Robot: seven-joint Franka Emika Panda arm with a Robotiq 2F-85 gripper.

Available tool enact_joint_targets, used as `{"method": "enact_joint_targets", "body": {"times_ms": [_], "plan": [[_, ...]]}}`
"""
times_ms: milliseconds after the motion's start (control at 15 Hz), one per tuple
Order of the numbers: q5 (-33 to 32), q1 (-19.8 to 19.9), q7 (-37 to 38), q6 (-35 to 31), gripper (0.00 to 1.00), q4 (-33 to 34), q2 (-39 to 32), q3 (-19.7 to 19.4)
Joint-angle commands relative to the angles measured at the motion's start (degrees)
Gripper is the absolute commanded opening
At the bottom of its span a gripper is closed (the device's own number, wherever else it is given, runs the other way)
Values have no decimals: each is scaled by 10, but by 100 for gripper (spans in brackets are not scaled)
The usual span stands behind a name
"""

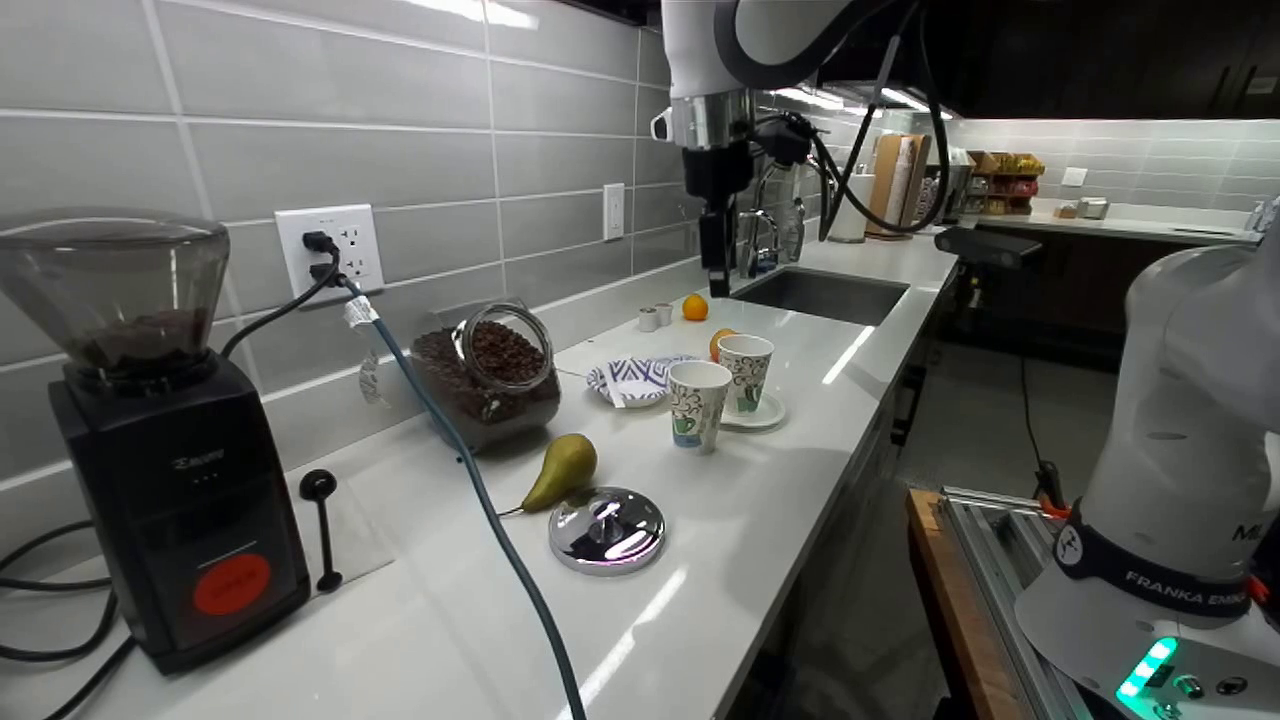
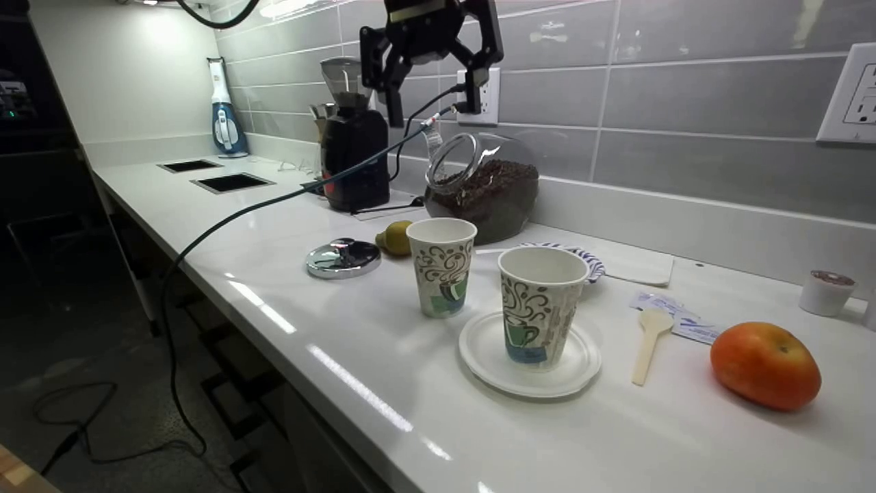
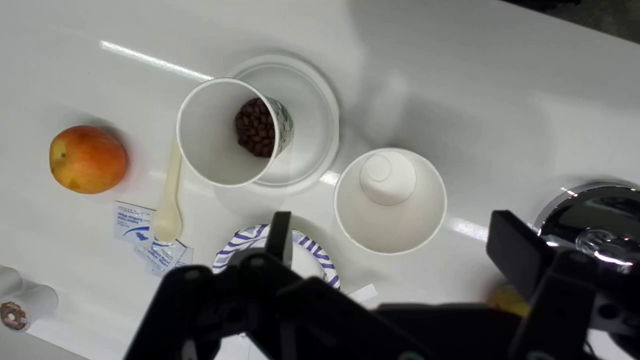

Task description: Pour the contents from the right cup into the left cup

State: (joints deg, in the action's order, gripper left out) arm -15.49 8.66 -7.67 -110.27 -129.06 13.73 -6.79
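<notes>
Two paper cups with a swirl pattern stand upright on the counter. The right cup (image 2: 544, 308) rests on a small white plate (image 2: 479, 356); in the wrist view dark beans (image 3: 255, 127) lie at the bottom of this right cup (image 3: 210, 135). Beside it, directly on the counter, is the left cup (image 2: 441, 267), and the wrist view shows only a bare white bottom inside that left cup (image 3: 395, 225). My gripper (image 3: 392, 230) is open, holding nothing. In both exterior views the gripper (image 2: 432, 113) (image 1: 717, 285) hangs well above the cups, touching neither.
A glass jar of beans (image 2: 489, 198) lies tilted near the wall, with a pear (image 1: 565, 472) and a chrome lid (image 1: 607, 530) in front. A purple-patterned bowl (image 1: 640, 385), a wooden spoon (image 2: 650, 342) and a red-orange fruit (image 2: 765, 366) are near the cups. A cable (image 1: 490, 500) crosses the counter.
</notes>
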Motion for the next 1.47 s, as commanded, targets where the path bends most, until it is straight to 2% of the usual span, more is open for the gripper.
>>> {"method": "enact_joint_targets", "body": {"times_ms": [0, 400, 733, 1000, 1133, 1267, 1400], "plan": [[8, -6, 13, -35, 100, -21, 6, -5], [29, 10, 52, -122, 100, -102, 59, -27], [26, 40, 69, -196, 100, -178, 107, -52], [22, 58, 4, -229, 100, -209, 119, -85], [31, 56, -58, -250, 100, -218, 115, -111], [50, 47, -124, -297, 100, -228, 103, -144], [97, 24, -212, -358, 100, -237, 86, -189]]}}
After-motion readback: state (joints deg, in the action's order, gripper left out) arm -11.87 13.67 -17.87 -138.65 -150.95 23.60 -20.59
